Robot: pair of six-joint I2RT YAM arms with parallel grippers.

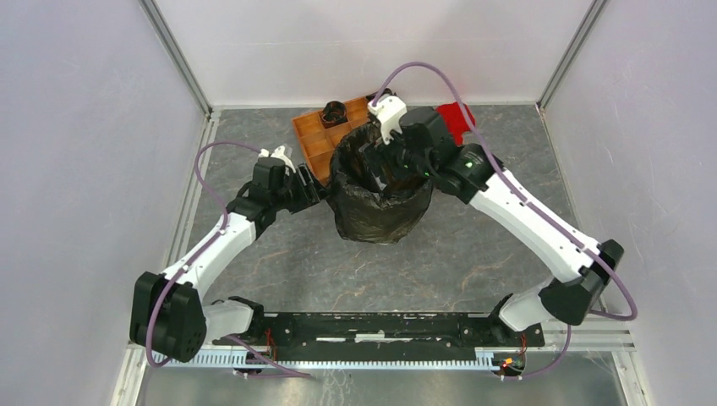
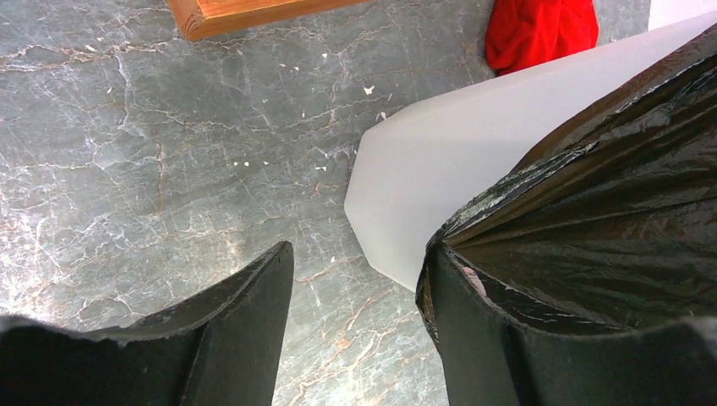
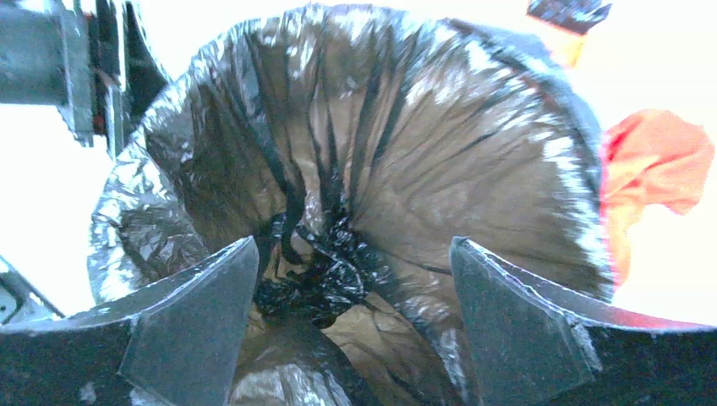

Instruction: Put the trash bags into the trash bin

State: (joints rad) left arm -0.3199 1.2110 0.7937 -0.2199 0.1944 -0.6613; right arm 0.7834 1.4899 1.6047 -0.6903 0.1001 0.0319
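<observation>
The large, glossy, crinkled black plastic bag (image 1: 372,222) lines and drapes over the tall white plastic bin (image 2: 423,169), which stands in the middle of the grey marbled worktop (image 2: 127,169). The right claw (image 3: 355,296) hangs over the bin's mouth, spread wide and empty. The bag's bunched bottom shows below, between its fingers. The left claw (image 2: 355,330) sits at the bin's left side, also open and holding nothing. One of its fingers (image 2: 482,338) touches the bag's hanging skirt.

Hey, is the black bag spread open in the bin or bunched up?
Spread open: the black bag lines the bin, its mouth folded over the rim and hanging down outside.
</observation>
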